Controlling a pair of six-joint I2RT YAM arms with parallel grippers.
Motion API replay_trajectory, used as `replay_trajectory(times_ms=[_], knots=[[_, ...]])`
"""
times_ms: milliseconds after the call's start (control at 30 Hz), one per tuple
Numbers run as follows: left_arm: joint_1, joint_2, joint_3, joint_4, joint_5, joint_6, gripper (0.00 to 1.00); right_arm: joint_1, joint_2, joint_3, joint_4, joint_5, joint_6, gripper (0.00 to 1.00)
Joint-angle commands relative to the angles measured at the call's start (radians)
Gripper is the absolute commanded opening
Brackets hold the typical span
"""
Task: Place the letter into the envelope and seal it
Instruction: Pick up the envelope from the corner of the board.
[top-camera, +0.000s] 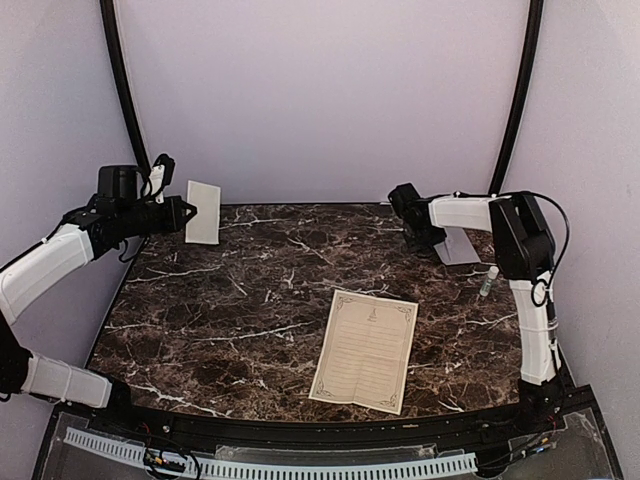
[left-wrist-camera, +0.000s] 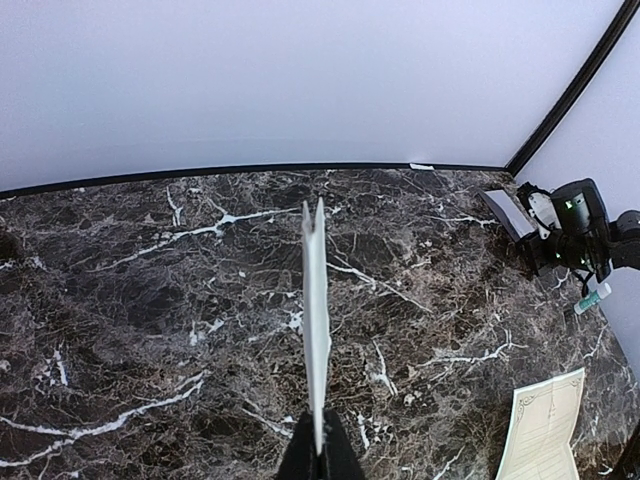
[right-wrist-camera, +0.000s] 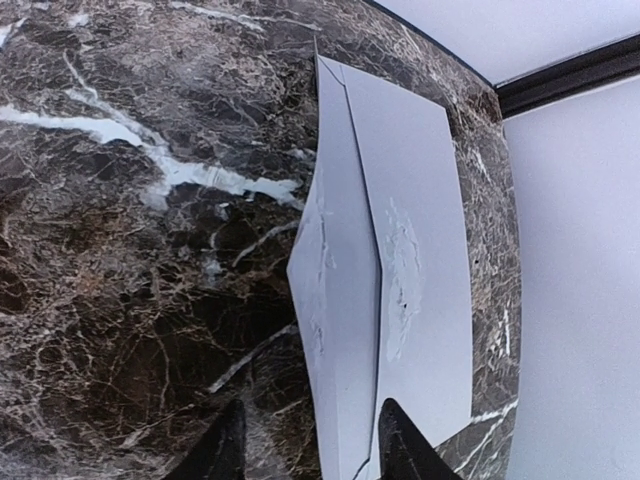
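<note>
Fingers (left-wrist-camera: 300, 462) of the left end effector (left-wrist-camera: 320, 442) are pressed together on the left side edge of the folded letter (left-wrist-camera: 316, 320). The left wrist view shows that sheet edge-on, standing upright. From above, the folded letter (top-camera: 202, 212) hangs in the air over the back left corner of the worktop (top-camera: 250, 300), close to the back wall and to the left edge. At the far right, the right end effector (right-wrist-camera: 310, 405) has its two fingers (right-wrist-camera: 225, 448) standing apart over the near end of the envelope (right-wrist-camera: 420, 200). The envelope lies flat with its flap folded open toward the left. Its flap edge sits between the two fingers, and I cannot tell whether either finger touches the paper. In the overhead view the envelope (top-camera: 458, 250) lies in the back right corner, near the right edge, partly under the right arm. A small tube (top-camera: 488, 281) lies just in front of it, and the print on the tube is too small to read. A flat letter sheet (top-camera: 365, 348) lies face up toward the front, right of centre and slightly turned, its near edge close to the front rim. It shows ruled lines, an ornate dark border and a small emblem at the top, but no words that can be read. A broad stretch of dark veined marble lies open between the two arms, from the centre to the left edge.
</note>
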Motion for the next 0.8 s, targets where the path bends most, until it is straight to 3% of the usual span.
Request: replay_trajectory(times_ms=[0, 167, 367, 567, 767], knots=[[0.004, 0.003, -0.004, 0.002, 0.002, 0.013, 0.00, -0.026, 0.009, 0.005, 0.067, 0.024, -0.021, 0.38], [0.004, 0.018, -0.006, 0.001, 0.000, 0.012, 0.00, -0.035, 0.044, 0.027, 0.090, -0.008, -0.053, 0.27], [0.004, 0.025, -0.011, 0.005, -0.003, 0.015, 0.00, -0.043, 0.093, 0.088, 0.086, -0.029, -0.071, 0.23], [0.004, 0.038, -0.008, 0.001, -0.011, 0.018, 0.00, -0.047, 0.099, 0.110, 0.075, -0.014, -0.073, 0.00], [0.004, 0.041, -0.009, 0.002, -0.005, 0.018, 0.00, -0.055, 0.056, 0.095, 0.097, -0.028, -0.093, 0.00]])
